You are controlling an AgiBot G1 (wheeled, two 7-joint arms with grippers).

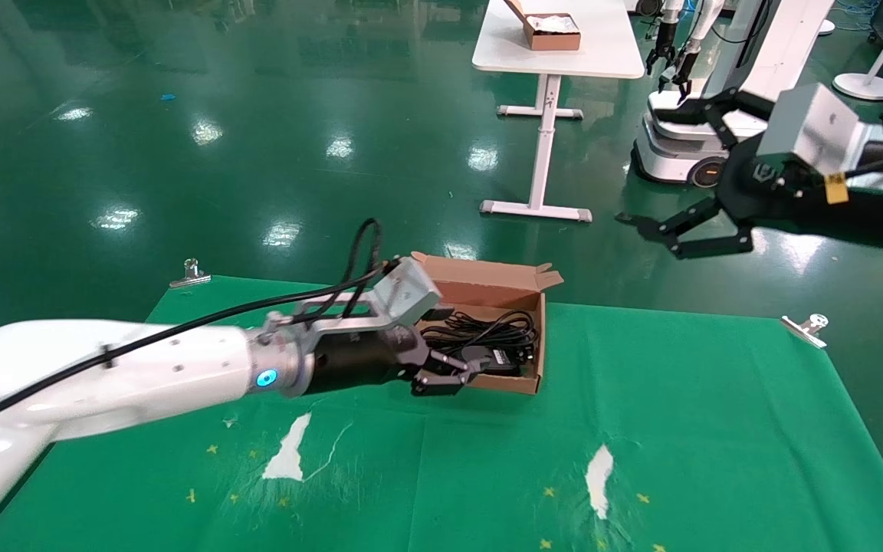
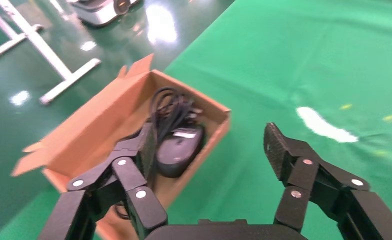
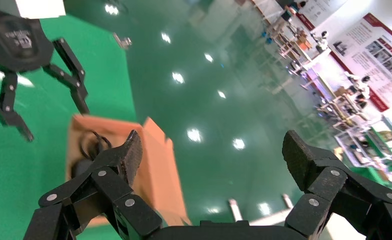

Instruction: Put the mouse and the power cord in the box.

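Note:
The brown cardboard box stands on the green cloth with its flaps up. Inside it lie the black mouse, white label up, and the coiled black power cord; in the head view the mouse sits in front of the power cord. My left gripper is open at the box's near left corner. In the left wrist view the left gripper holds nothing, one finger by the box's near wall, the other over the cloth. My right gripper hangs open and empty, high beyond the table's far right.
The green cloth has white torn patches near the front, and metal clips hold its far corners. Beyond the table are a white desk with a small brown box and another robot on the floor.

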